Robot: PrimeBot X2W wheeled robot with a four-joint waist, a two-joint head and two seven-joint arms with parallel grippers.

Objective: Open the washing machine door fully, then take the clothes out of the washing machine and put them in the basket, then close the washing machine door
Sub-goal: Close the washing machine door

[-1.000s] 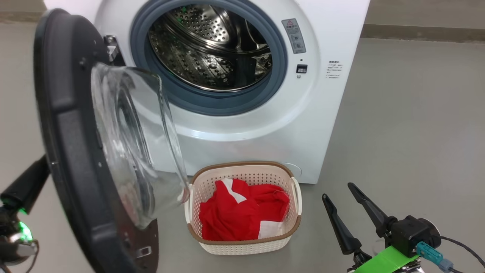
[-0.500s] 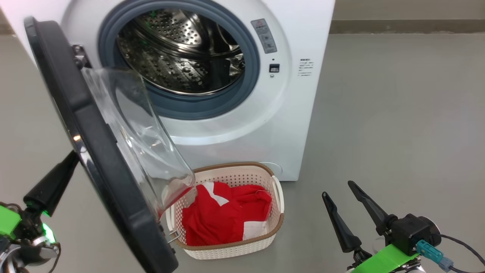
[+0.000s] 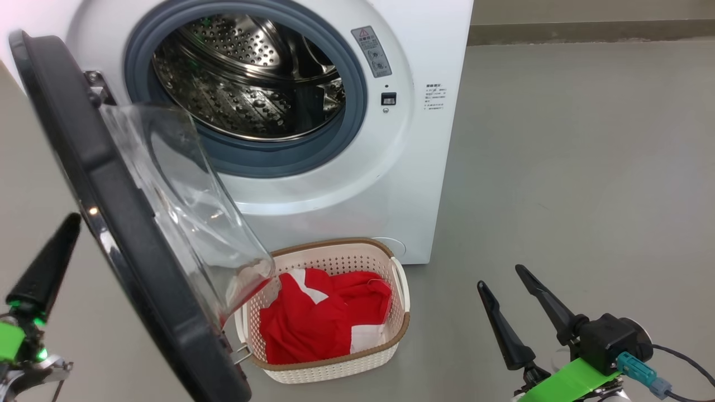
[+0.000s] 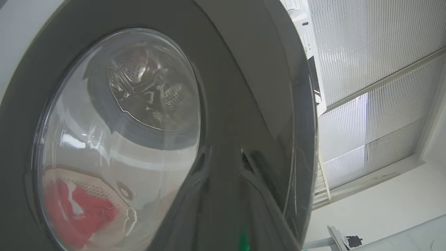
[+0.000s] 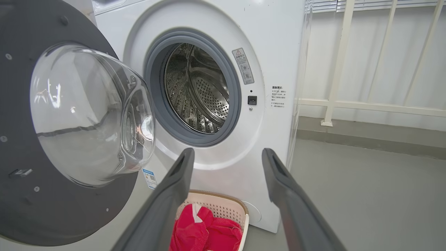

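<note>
The washing machine (image 3: pixel 391 167) (image 5: pixel 278 52) stands with its steel drum (image 3: pixel 246 84) bare. The washing machine door (image 3: pixel 111 223) (image 5: pixel 52 216) hangs open on the left, its glass bowl (image 3: pixel 184 212) reaching over the basket's left end. The basket (image 3: pixel 335 245) (image 5: pixel 226 204) sits on the floor before the machine with the red and white clothes (image 3: pixel 318 324) (image 5: pixel 205 230) in it. My left gripper (image 3: pixel 71 220) (image 4: pixel 224 155) points at the door's outer face (image 4: pixel 244 69), tips a little apart, holding nothing. My right gripper (image 3: pixel 500 276) (image 5: pixel 228 153) is open and empty, right of the basket.
Grey floor (image 3: pixel 586 167) stretches to the right of the machine. A white railing (image 5: pixel 348 101) and a wall run behind it. Through the door's glass (image 4: pixel 115 139), the left wrist view shows the basket and the drum.
The head view has swung, so the machine and basket sit farther left in it. My left gripper, which was against the door's outer edge, now stands off to its left. The right gripper is unchanged.
</note>
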